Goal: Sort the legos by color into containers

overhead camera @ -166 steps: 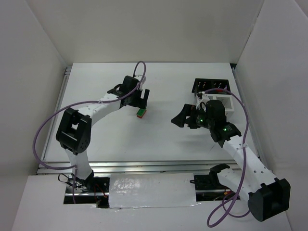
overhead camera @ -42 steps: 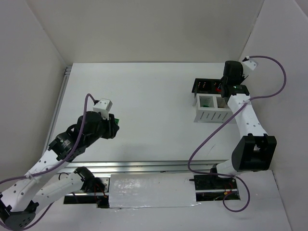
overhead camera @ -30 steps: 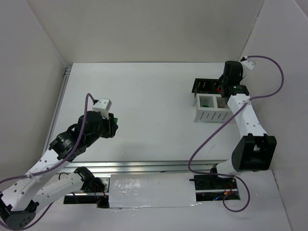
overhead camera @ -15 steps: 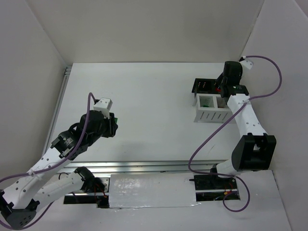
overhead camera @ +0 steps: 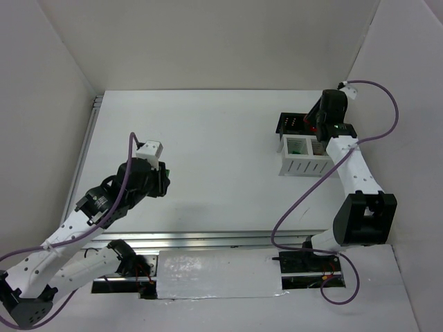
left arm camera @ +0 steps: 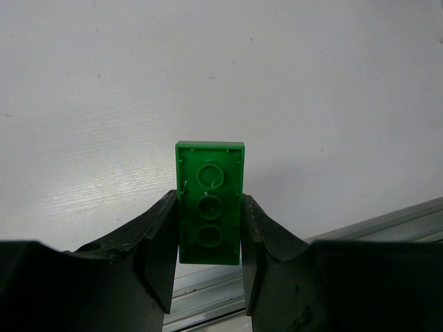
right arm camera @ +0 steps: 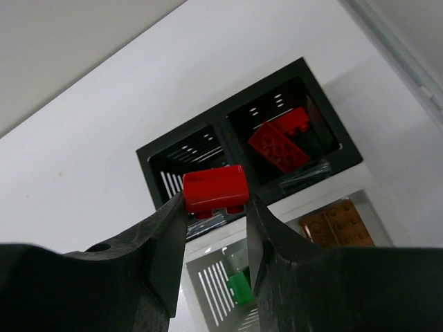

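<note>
right gripper (right arm camera: 216, 207) clamps a red brick (right arm camera: 214, 188) over the black bin (right arm camera: 226, 128), seemingly short of its red-stocked compartment at 1 o'clock; next: shift there, release. left gripper (left arm camera: 209, 235), at the table's 8 o'clock, pinches a green brick (left arm camera: 210, 187) bound for the white bin (overhead camera: 304, 166).

Since the earliest picture, the left claw (left arm camera: 210, 207) has been drawn back from the middle of the surface (overhead camera: 221, 131) to its near-left part. A green lego (left arm camera: 210, 200) is now gripped in it, and the red-and-green stack once under it is no longer seen on the surface. The right claw (right arm camera: 215, 204) has been swung from mid-surface to the far right, where it is held above the black container (right arm camera: 225, 135) with a red lego (right arm camera: 215, 188) clamped in it. Within the last second and a half, only slight drifts of both arms are noted.
</note>
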`<state>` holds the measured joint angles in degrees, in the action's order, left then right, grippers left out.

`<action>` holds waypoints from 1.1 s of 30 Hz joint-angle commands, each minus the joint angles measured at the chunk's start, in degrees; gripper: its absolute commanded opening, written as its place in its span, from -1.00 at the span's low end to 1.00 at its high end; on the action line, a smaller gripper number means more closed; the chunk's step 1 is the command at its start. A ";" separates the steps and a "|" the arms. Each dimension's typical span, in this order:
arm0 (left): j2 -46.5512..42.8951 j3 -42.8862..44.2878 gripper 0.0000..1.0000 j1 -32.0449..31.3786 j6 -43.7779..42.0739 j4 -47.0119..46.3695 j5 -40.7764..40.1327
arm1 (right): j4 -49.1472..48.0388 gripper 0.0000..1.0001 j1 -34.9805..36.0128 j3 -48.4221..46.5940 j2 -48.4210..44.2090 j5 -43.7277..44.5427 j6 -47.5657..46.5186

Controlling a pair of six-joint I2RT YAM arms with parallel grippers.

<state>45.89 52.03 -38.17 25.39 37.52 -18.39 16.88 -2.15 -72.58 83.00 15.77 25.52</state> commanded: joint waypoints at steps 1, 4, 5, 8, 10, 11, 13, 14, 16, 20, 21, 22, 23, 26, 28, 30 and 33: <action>-0.10 0.18 -1.00 0.56 -1.04 -1.13 -0.24 | -2.29 -1.00 -0.04 -0.72 -0.30 -5.04 -1.61; 0.08 0.18 -1.00 0.56 -1.04 -1.13 -0.07 | -1.94 -1.00 0.13 -0.99 0.05 -5.31 -1.61; -0.01 0.18 -1.00 0.64 -1.04 -1.22 -0.06 | -1.86 -1.00 0.13 -0.99 0.14 -5.31 -1.52; 0.08 0.18 -1.00 0.73 -1.13 -1.31 0.20 | -1.86 -1.00 0.04 -0.90 0.14 -5.57 -1.52; 0.25 0.18 -1.00 0.82 -1.13 -1.31 0.20 | -2.03 -1.00 0.04 -0.81 0.14 -5.93 -1.52; 0.25 0.18 -1.00 0.82 -1.13 -1.22 0.11 | -2.03 -1.00 0.13 -0.81 0.32 -5.84 -1.44; 0.17 0.18 -1.00 0.91 -1.13 -1.22 0.11 | -1.86 -1.00 0.13 -0.99 0.41 -5.23 -1.35; 0.08 0.18 -1.00 0.91 -1.04 -1.22 0.02 | -1.77 -1.00 0.13 -1.08 0.67 -4.61 -1.35; -0.10 0.18 -1.00 0.82 -1.04 -1.22 -0.15 | -1.33 -1.00 0.13 -1.69 1.11 -2.07 -1.09; -0.10 0.18 -1.00 0.91 -0.95 -1.22 -0.24 | 0.77 -1.00 -0.13 -4.84 3.65 2.59 -1.35; -0.01 0.26 -1.00 0.91 -0.95 -1.13 -0.33 | 1.22 -1.00 -0.22 -5.55 4.27 3.56 -1.44; -0.01 0.18 -1.00 0.91 -0.95 -1.13 -0.42 | 1.39 -1.00 -0.66 -6.25 5.32 4.96 -1.61; -0.01 0.26 -1.00 0.91 -0.78 -1.04 -0.42 | 1.40 -1.00 -0.92 -7.22 5.94 5.32 -2.05; -0.53 0.18 -1.00 0.91 -0.78 -0.96 -0.42 | 1.92 -1.00 -1.45 -8.81 8.49 6.46 -2.49; -0.71 0.09 -1.00 0.91 -0.78 -1.13 -0.50 | 1.40 -1.00 -1.63 -8.81 9.80 6.99 -2.40; -0.98 0.00 -1.00 1.00 -0.86 -1.22 -0.33 | 0.43 -1.00 -1.71 -8.37 10.25 7.69 -2.32; -0.54 0.09 -1.00 0.91 -1.04 -1.22 0.02 | -0.45 -1.00 -1.89 -8.02 10.86 9.89 -2.05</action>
<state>45.89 52.03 -37.54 25.39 37.50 -18.33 18.50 -3.64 -78.85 93.67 22.00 24.01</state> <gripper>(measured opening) 0.467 0.428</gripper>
